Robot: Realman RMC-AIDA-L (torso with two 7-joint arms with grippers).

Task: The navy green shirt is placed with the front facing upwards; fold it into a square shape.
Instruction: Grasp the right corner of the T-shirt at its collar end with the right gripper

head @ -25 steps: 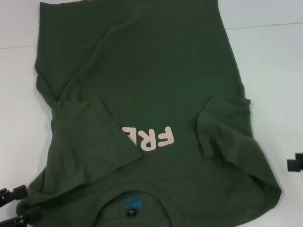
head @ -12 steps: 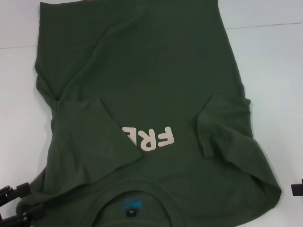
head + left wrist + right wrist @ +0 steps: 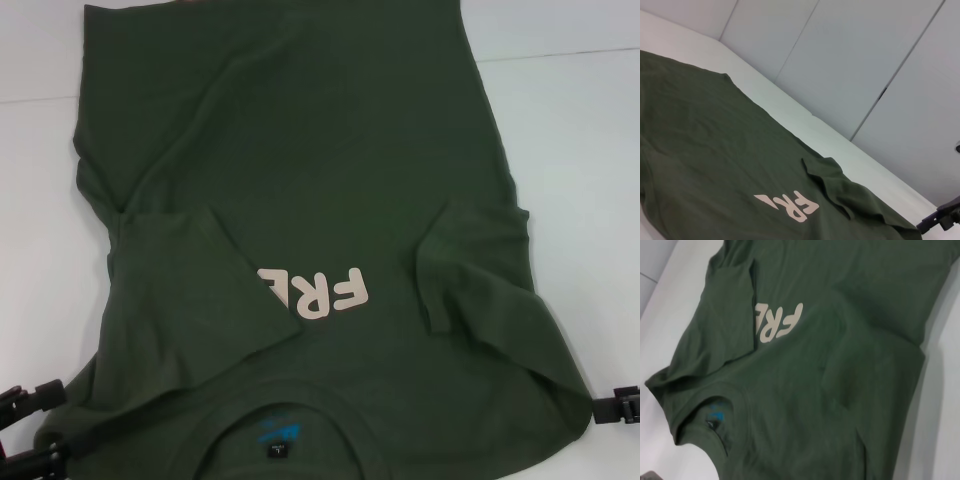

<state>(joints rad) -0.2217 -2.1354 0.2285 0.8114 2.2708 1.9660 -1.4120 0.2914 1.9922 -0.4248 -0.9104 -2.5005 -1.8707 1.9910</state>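
Head view is showing the table (image 3: 590,130), white and wide, carrying the shirt (image 3: 320,150), which is lying front up across most of it, collar toward the robot and hem at the far side. Both sleeves are lying folded inward over the chest: the left sleeve (image 3: 190,290) is covering the end of the pale lettering (image 3: 320,290), so only "FRE" is reading clearly, and the right sleeve (image 3: 470,265) is resting just beside the letters without touching them. The collar (image 3: 280,425) is showing a small blue print inside. The cloth is lying with soft creases, chiefly along the left side.

The left gripper (image 3: 30,430) is sitting at the near left corner, just beside the shirt's shoulder edge; its dark fingers are showing apart, holding nothing. The right gripper (image 3: 618,405) is sitting at the near right edge, close to the other shoulder, and I cannot tell how far it is open or whether it is touching cloth.
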